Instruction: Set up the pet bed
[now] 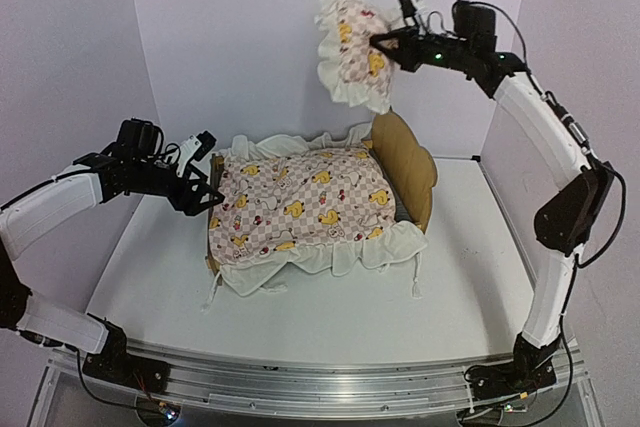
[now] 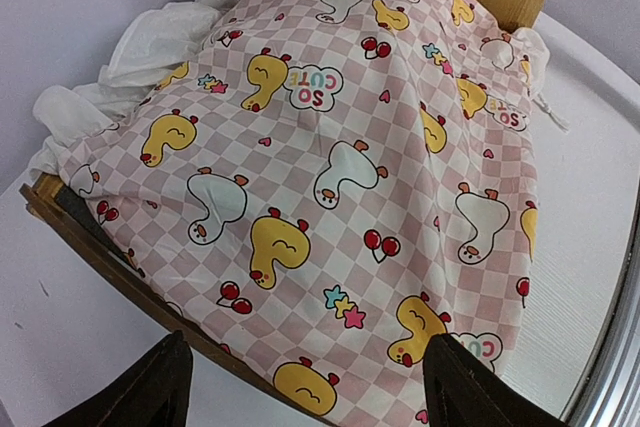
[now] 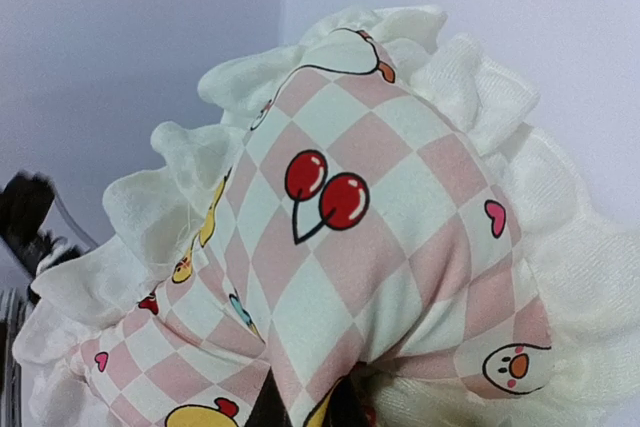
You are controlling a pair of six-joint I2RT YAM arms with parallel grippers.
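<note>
Pet bed (image 1: 408, 165) sits on the table (image 1: 470, 277), between our two grippers.
Our left gripper (image 1: 208, 183) hovers at its left end, jaws wide apart, the duck quilt (image 1: 300, 202) spread just ahead of them; our right gripper (image 1: 385, 45) is clamped on the ruffled pillow (image 1: 350, 52), bed well below.

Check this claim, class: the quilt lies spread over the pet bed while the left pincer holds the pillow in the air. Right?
Wrong arm: the right pincer holds the pillow in the air, as the top external view shows. The quilt does lie spread over the pet bed.
</note>
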